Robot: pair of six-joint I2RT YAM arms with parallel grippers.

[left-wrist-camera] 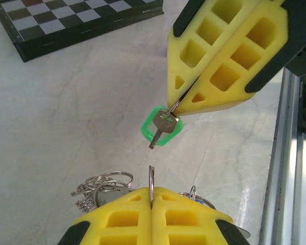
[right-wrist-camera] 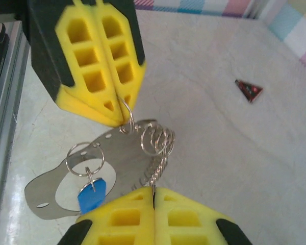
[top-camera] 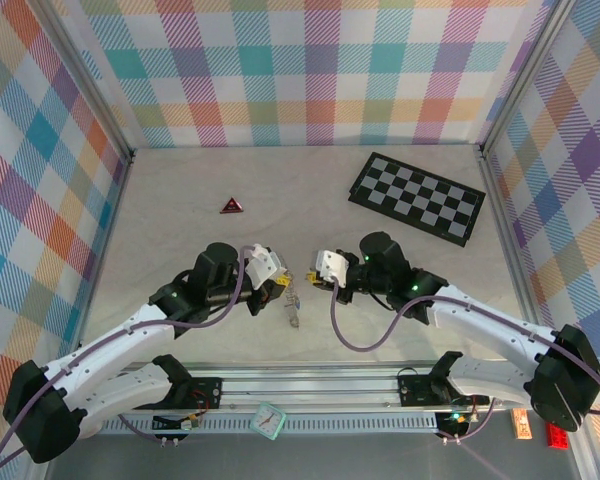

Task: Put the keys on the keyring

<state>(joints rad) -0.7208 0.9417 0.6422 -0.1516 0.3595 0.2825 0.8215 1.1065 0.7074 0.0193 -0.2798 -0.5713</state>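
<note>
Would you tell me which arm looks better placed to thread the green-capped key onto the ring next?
Right, probably: the right gripper is shut on the small ring of the green-capped key, hanging free close to the ring that the left gripper pinches upright; the left can simply hold steady.

Left arm (top-camera: 100, 350) and right arm (top-camera: 490, 320), above the aluminium rail (top-camera: 310, 385), have white links, black joints, purple cables (top-camera: 352, 345); fingers (left-wrist-camera: 117, 224) are yellow cellular foam

1. Left gripper (left-wrist-camera: 152, 198): pads pressed together, keyring (left-wrist-camera: 151, 178) clamped edge-on between them.
2. Right gripper (left-wrist-camera: 187, 100): closed, green-capped key (left-wrist-camera: 161, 127) pinched by its small ring.
3. Key tip is seen near the keyring, not touching.
</note>
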